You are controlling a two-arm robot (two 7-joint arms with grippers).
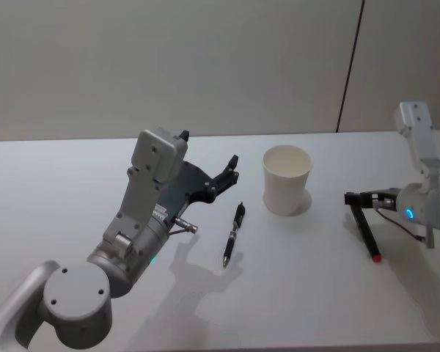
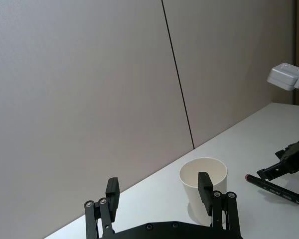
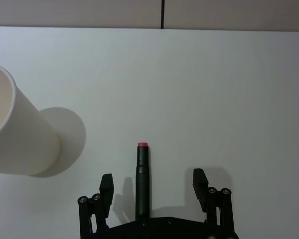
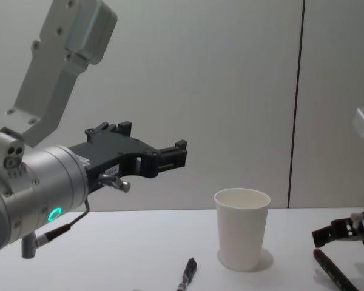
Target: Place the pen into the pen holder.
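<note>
At centre: pen (image 1: 233,235) lay unobstructed near pen holder (image 1: 287,180).
Left gripper (image 1: 229,173): raised, spread, empty.
Right gripper (image 3: 152,180): spread astride marker (image 3: 143,174).

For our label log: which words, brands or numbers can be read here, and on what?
Red-tipped pen: white print on the barrel, too small to read.
Left gripper: white sticker, too blurred to read.
Paper cup: no text.

Soft, seemingly overhead light; the pen holder (image 1: 286,180) casts faint shadow.
</note>
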